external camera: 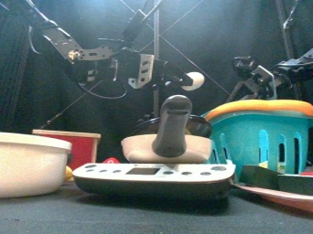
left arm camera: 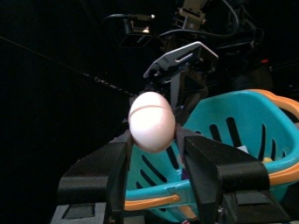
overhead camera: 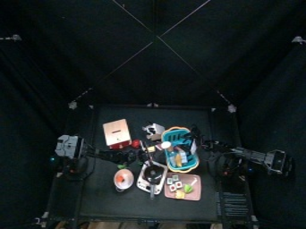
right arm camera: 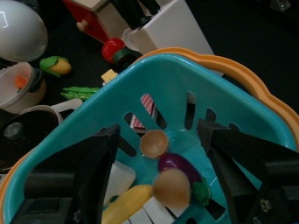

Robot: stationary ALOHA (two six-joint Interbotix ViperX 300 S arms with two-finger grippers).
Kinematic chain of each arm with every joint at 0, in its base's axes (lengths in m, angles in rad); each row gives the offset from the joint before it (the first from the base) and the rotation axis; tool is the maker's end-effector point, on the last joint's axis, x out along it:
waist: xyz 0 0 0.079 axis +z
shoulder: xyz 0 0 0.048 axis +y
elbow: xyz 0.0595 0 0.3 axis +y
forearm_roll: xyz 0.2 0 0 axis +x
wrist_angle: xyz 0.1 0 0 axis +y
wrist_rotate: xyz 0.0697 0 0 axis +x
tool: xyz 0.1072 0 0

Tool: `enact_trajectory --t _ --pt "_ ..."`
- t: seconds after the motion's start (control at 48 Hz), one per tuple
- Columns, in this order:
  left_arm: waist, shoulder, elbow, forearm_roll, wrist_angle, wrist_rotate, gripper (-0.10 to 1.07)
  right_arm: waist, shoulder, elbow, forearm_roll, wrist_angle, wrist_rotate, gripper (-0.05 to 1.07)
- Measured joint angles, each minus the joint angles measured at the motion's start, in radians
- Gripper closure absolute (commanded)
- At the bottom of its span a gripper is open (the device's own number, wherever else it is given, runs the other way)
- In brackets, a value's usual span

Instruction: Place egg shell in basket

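The teal basket [right arm camera: 233, 96] with an orange rim fills the right wrist view. My right gripper [right arm camera: 160, 131] hangs open just above its inside. Below the jaws a tan, cup-shaped egg shell [right arm camera: 153, 144] lies in the basket, touching neither jaw. It rests beside a purple eggplant [right arm camera: 177, 164], a brown egg [right arm camera: 173, 186] and a banana [right arm camera: 128, 206]. My left gripper [left arm camera: 158, 140] is shut on a white egg [left arm camera: 152, 121] with a seam, held in the air beside the basket [left arm camera: 239, 131]. The front view shows that egg [external camera: 193, 79] above the basket's [external camera: 257, 137] top.
In front of the basket [overhead camera: 180, 148] stand a toy stovetop with a frying pan on it and a white bowl [external camera: 31, 164]. A pinkish-tan box [overhead camera: 116, 131] and a pink tray [overhead camera: 183, 187] with toy food also sit on the table.
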Motion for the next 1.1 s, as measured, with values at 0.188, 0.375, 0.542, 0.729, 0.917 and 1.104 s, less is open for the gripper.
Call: enact_trajectory --t 0.188,0.375,0.542,0.729,0.917,1.104 --pt "-0.002 0.0 0.002 0.0 0.0 0.0 0.29 0.0 0.0 0.0 0.0 0.035 0.0 0.03" --pt "0.0 0.0 0.0 0.0 0.0 -0.002 0.29 0.0 0.0 0.0 0.0 0.08 0.002 0.03" --pt "0.0 0.0 0.002 0.0 0.0 0.0 0.29 0.002 0.0 -0.002 0.0 0.083 0.002 0.03" --pt "0.0 0.0 0.0 0.0 0.0 0.0 0.29 0.012 0.002 -0.035 -0.011 0.06 -0.002 0.03" --pt "0.0 0.0 0.0 0.0 0.0 -0.002 0.29 0.038 0.008 -0.054 -0.037 0.043 -0.002 0.03" --pt "0.0 0.0 0.0 0.0 0.0 0.0 0.29 0.041 0.006 -0.054 -0.038 0.083 -0.003 0.03"
